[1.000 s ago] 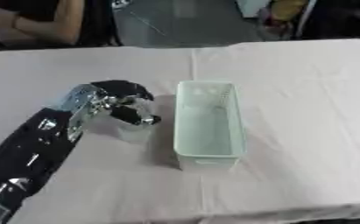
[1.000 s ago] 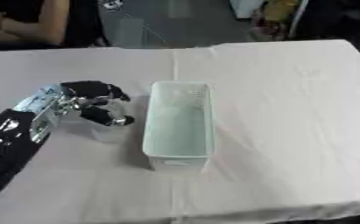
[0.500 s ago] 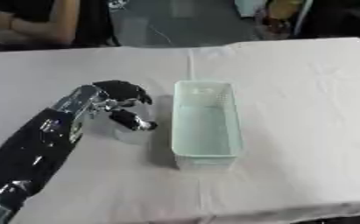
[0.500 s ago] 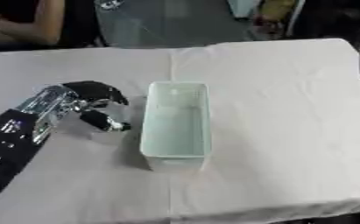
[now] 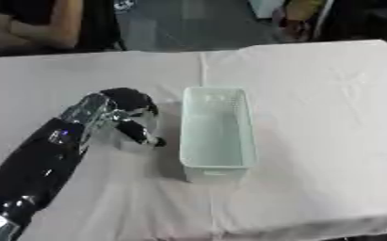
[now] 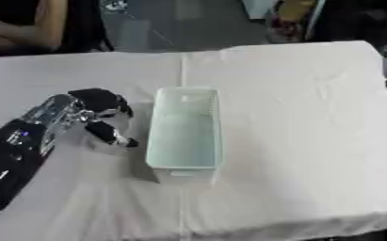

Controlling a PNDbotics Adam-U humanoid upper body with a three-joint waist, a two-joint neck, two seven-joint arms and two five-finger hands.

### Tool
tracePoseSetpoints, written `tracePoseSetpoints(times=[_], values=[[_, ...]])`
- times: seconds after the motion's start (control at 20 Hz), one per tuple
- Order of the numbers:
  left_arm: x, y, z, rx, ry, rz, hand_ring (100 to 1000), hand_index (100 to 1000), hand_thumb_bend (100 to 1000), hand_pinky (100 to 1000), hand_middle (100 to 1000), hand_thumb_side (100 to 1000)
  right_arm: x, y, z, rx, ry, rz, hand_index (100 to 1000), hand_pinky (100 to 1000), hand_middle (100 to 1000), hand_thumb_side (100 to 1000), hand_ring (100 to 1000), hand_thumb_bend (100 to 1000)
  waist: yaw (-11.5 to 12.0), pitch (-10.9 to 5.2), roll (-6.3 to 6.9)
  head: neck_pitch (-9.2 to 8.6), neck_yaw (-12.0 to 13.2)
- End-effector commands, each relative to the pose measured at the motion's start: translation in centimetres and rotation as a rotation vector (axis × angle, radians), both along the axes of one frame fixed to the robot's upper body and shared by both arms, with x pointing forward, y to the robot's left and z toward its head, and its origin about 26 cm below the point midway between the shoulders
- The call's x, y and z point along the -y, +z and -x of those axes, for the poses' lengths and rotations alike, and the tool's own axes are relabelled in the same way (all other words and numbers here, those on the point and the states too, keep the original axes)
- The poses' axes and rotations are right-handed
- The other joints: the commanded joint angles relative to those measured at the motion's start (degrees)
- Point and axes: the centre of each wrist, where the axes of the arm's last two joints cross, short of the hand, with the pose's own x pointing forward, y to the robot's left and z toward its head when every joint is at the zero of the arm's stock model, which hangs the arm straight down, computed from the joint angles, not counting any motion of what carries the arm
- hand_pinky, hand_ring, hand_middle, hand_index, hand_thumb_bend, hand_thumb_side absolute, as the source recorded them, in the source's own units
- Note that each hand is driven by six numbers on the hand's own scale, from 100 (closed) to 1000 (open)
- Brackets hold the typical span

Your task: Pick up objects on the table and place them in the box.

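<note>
The robot's left hand (image 5: 129, 113) hangs low over the white-draped table (image 5: 311, 94), just left of the pale green box (image 5: 216, 129), its dark fingers curled downward and its thumb (image 5: 140, 133) jutting toward the box wall. Under the palm sits something pale and whitish (image 5: 127, 141), barely distinct from the cloth; the fingers appear to close around it, though what the object is cannot be made out from where I stand. The box stands open and looks empty inside, its long side running away from the robot, with no other loose item visible on the cloth. To do this step well, the hand should probably lift straight up until the object clears the rim, travel the short way right over the middle of the box, and release low so nothing bounces out or nudges the light container. The underside of the grasp is hidden by the hand itself, so contact cannot be confirmed. The forearm (image 5: 40, 164) runs out of view at the lower left corner. The right hand does not clearly show; only a dark sliver sits at the right edge in the right eye view.
</note>
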Motion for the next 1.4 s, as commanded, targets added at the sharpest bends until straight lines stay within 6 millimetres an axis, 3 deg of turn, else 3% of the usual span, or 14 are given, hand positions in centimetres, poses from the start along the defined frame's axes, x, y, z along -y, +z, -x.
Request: tracePoseSetpoints(times=[0.05, 0.1, 0.15, 0.2, 0.25, 0.3, 0.35, 0.4, 0.45, 0.5, 0.7, 1.1, 1.4], values=[[-2.1, -1.7, 0.4, -0.053, 0.104, -0.015, 354, 642, 621, 286, 518, 315, 0.0, 0.9, 0.2, 0.029, 0.004, 0.006, 1000, 704, 984, 614, 884, 100, 0.2, -0.2, -0.29, -0.04, -0.7], [-2.2, -1.7, 0.5, -0.046, 0.12, -0.005, 354, 642, 621, 286, 518, 315, 0.0, 0.9, 0.2, 0.029, 0.004, 0.006, 1000, 704, 984, 614, 884, 100, 0.2, -0.2, -0.3, -0.04, -0.7], [-2.3, -1.7, 0.5, -0.038, 0.132, 0.002, 299, 578, 527, 227, 482, 228, 0.0, 0.9, 0.2, 0.028, 0.003, 0.006, 1000, 704, 984, 614, 884, 100, 0.3, -0.19, -0.31, -0.04, -0.7], [-2.3, -1.7, 0.6, -0.029, 0.143, 0.008, 304, 586, 539, 234, 486, 240, 0.0, 0.9, 0.2, 0.028, 0.003, 0.006, 1000, 704, 984, 613, 884, 100, 0.3, -0.19, -0.31, -0.04, -0.7], [-2.4, -1.7, 0.6, -0.021, 0.154, 0.015, 261, 507, 401, 166, 442, 125, 0.0, 0.9, 0.2, 0.027, 0.002, 0.006, 1000, 704, 984, 614, 884, 100, 0.3, -0.2, -0.32, -0.04, -0.7], [-2.5, -1.8, 0.7, -0.014, 0.166, 0.025, 269, 521, 430, 183, 452, 146, 0.0, 0.8, 0.2, 0.027, 0.001, 0.006, 1000, 704, 984, 614, 884, 100, 0.3, -0.2, -0.32, -0.04, -0.7], [-2.6, -1.8, 0.7, -0.01, 0.173, 0.031, 247, 481, 330, 138, 425, 100, 0.0, 0.8, 0.2, 0.027, 0.001, 0.006, 1000, 703, 984, 614, 884, 100, 0.4, -0.2, -0.32, -0.04, -0.7], [-2.6, -1.8, 0.7, -0.007, 0.181, 0.037, 247, 481, 330, 138, 425, 100, 0.0, 0.8, 0.2, 0.027, 0.001, 0.005, 1000, 703, 984, 614, 884, 100, 0.4, -0.21, -0.32, -0.04, -0.7], [-2.7, -1.9, 0.8, -0.003, 0.191, 0.043, 201, 420, 151, 100, 381, 100, 0.0, 0.8, 0.2, 0.026, 0.001, 0.005, 1000, 703, 984, 614, 883, 100, 0.4, -0.22, -0.33, -0.04, -0.7], [-2.8, -1.9, 0.8, 0.004, 0.205, 0.053, 180, 395, 107, 100, 359, 100, 0.0, 0.8, 0.2, 0.026, 0.0, 0.005, 1000, 703, 984, 615, 883, 100, 0.4, -0.23, -0.34, -0.04, -0.8], [-3.1, -2.1, 0.8, 0.013, 0.235, 0.083, 100, 285, 100, 100, 291, 100, 0.0, 0.8, 0.2, 0.024, 0.001, 0.005, 1000, 703, 984, 615, 883, 100, 0.5, -0.27, -0.35, -0.04, -0.7], [-3.9, -2.2, 0.8, -0.091, 0.271, 0.11, 100, 199, 100, 100, 238, 100, 0.0, 0.7, 0.2, 0.02, -0.001, 0.003, 1000, 702, 984, 616, 883, 100, 0.4, -0.4, -0.28, -0.04, -0.8], [-5.4, 0.3, 0.0, -0.2, 0.286, 0.215, 100, 189, 100, 100, 244, 119, 0.1, 0.6, 0.3, 0.012, -0.006, 0.006, 1000, 702, 984, 618, 882, 100, 0.4, -0.76, 0.03, -0.04, -0.6]])
